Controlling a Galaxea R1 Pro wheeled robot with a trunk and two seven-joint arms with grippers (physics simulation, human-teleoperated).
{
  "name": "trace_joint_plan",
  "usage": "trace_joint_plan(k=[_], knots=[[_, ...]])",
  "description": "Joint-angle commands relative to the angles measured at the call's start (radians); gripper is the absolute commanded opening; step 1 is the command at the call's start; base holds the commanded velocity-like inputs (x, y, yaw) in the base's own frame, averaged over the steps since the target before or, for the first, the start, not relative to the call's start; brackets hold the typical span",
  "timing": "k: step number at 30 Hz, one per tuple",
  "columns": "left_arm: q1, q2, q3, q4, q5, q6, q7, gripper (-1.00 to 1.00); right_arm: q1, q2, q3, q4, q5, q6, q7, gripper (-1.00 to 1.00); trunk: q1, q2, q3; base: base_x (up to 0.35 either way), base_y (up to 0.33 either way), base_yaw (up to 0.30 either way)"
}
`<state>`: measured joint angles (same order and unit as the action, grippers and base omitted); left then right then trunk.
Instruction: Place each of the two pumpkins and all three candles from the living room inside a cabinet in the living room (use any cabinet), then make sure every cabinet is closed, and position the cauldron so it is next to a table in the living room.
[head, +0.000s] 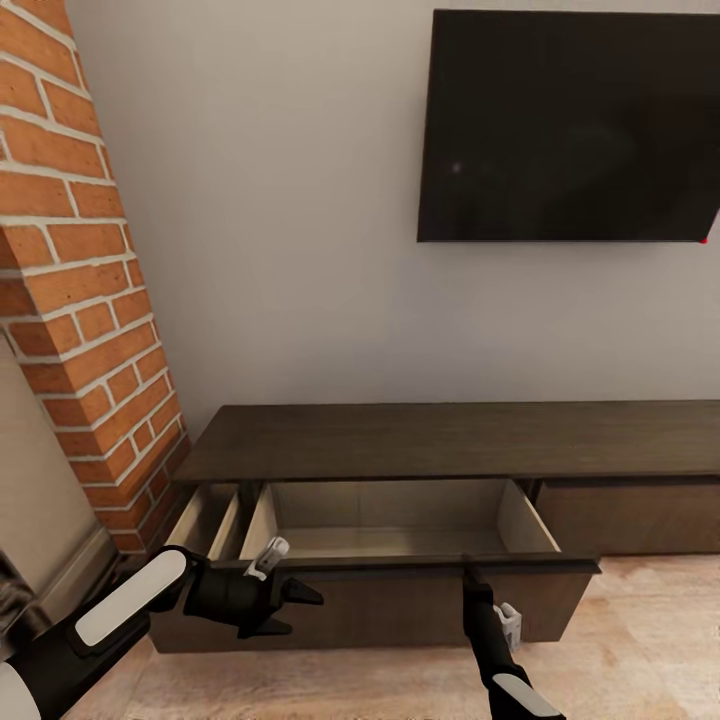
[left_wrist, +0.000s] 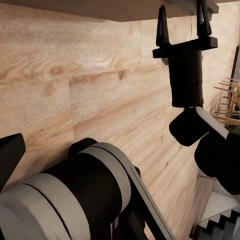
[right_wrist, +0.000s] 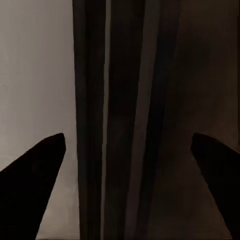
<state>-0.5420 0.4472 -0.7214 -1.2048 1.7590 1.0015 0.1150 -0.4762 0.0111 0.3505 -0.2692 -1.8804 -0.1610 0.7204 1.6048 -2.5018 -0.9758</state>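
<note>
The long dark-brown cabinet (head: 450, 440) stands against the grey wall. Its wide drawer (head: 400, 520) is pulled out, and the part of its beige inside that I can see is bare. My right gripper (head: 470, 578) points up at the drawer's dark front rim, open. In the right wrist view the right gripper (right_wrist: 127, 150) has its fingers spread on either side of that rim. The right gripper (left_wrist: 182, 22) also appears open from the left wrist. My left gripper (head: 305, 612) hangs open in front of the drawer's left end, holding nothing. Pumpkins, candles, cauldron and table are out of view.
A red brick column (head: 80, 300) rises at the left, close to the cabinet's end. A black TV (head: 570, 125) hangs on the wall above. Light wood floor (head: 640, 640) spreads in front. A second beige-lined opening (head: 205, 520) sits left of the drawer.
</note>
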Motion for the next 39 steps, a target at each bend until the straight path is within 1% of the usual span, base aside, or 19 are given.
trace_joint_plan(k=[1,18,23,32,39], knots=[[0.0,0.001,-0.002,-0.001,0.011,0.0,0.01,1.0,-0.001,0.0,0.008,0.001,-0.008,-0.006,0.003,1.0,0.0,0.0,-0.001,-0.085,0.0,0.0],[-0.001,0.001,-0.001,-0.001,0.01,0.0,0.01,1.0,-0.001,0.0,0.008,0.001,-0.008,-0.006,-0.001,1.0,0.0,0.0,-0.001,-0.052,0.0,0.0],[-0.001,0.001,-0.001,-0.001,0.01,0.0,0.01,1.0,-0.001,-0.001,0.011,0.001,-0.005,-0.001,-0.032,1.0,0.0,0.0,-0.001,-0.207,0.0,0.0],[-0.001,0.001,-0.001,0.0,0.01,-0.001,0.011,1.0,-0.001,-0.003,0.014,0.001,-0.005,0.006,-0.049,1.0,0.0,0.0,-0.001,-0.254,0.0,0.0],[-0.001,0.001,0.002,0.012,0.001,-0.003,0.012,1.0,-0.001,-0.003,0.016,-0.001,-0.005,0.009,-0.118,1.0,0.0,0.0,-0.001,-0.246,0.0,0.0]])
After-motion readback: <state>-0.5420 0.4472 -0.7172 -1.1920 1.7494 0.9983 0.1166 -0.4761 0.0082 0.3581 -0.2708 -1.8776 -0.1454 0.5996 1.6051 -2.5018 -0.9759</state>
